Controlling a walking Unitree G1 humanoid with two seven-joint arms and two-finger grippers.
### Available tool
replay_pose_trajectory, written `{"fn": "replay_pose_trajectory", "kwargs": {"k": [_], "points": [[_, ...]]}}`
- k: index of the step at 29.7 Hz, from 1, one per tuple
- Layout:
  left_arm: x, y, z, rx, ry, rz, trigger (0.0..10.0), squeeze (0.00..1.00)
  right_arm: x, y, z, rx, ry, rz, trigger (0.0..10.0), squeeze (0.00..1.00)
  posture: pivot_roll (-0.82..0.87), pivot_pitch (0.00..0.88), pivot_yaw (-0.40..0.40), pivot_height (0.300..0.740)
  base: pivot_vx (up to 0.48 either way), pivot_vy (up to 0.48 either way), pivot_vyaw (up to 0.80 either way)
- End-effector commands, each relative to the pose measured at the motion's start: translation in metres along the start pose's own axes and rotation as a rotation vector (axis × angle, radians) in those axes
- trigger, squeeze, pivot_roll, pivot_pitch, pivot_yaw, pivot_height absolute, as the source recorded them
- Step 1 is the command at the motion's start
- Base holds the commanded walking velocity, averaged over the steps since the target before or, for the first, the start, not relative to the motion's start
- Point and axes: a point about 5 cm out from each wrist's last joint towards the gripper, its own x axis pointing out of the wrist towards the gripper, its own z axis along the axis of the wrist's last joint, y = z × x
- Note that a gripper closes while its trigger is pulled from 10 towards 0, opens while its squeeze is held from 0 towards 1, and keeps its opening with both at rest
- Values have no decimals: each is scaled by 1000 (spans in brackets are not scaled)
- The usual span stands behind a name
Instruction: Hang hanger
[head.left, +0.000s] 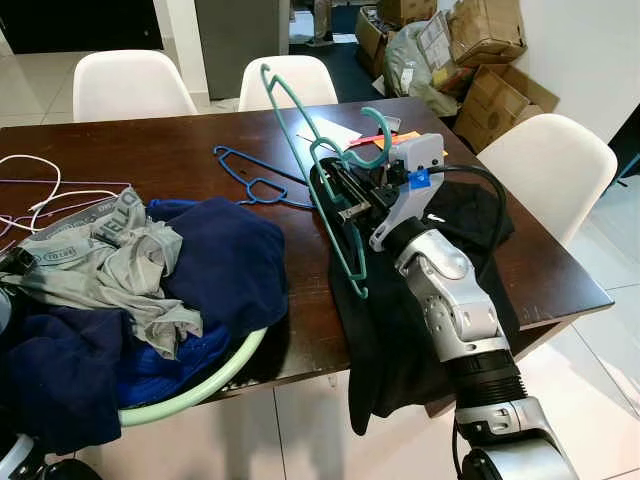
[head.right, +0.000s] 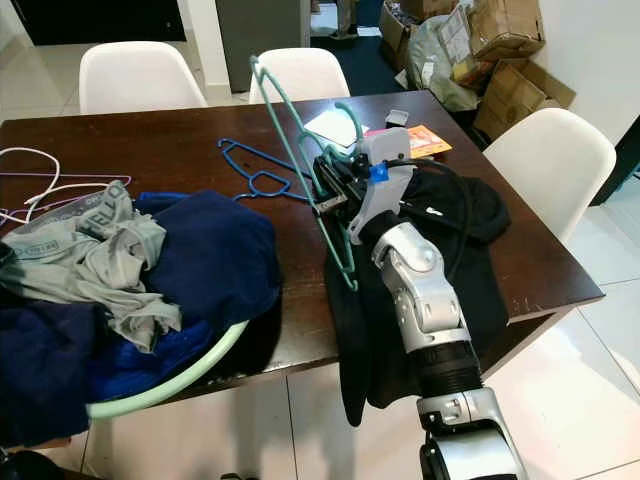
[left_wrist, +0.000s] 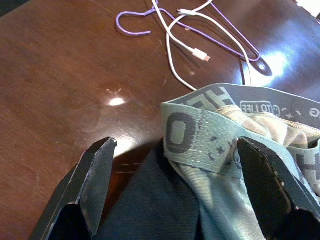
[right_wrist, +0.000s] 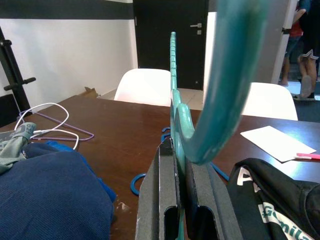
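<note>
A teal plastic hanger (head.left: 300, 150) is held above, and a blue wire hanger (head.left: 250, 180) and a black garment (head.left: 440, 320) are lying over, the dark brown wooden worktop (head.left: 150, 150).

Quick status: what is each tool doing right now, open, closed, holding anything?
Left tool: open, holding nothing, over the grey underwear in the laundry pile.
Right tool: closed on the teal hanger, held above the table.

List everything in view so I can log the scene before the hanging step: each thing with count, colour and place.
Table: 1, dark wood.
Teal hanger: 1, clamped upright in right gripper.
Blue hanger: 1, flat mid-table.
Purple hanger: 1, table's left.
White cable: 1, over purple hanger.
Laundry basket: 1, pale green, front-left edge.
Grey underwear: 1, atop basket.
Navy clothes: pile, basket.
Black garment: 1, draped over front edge.
Chairs: 3, white.
Cardboard boxes: several, far right.
Left gripper: open, over underwear.
Right gripper: shut.
</note>
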Motion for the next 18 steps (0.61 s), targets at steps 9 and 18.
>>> {"fn": "replay_pose_trajectory", "kwargs": {"k": [9,18], "points": [[0,-1,2,-3,-14,-10,0,0,1,-2,2,-4,-10,-9,10000,0,88,116,-27,740,0,0,0],[9,-9,7,-9,-14,-43,0,0,1,-2,3,-7,-15,-12,10000,0,82,119,-29,740,0,0,0]]}}
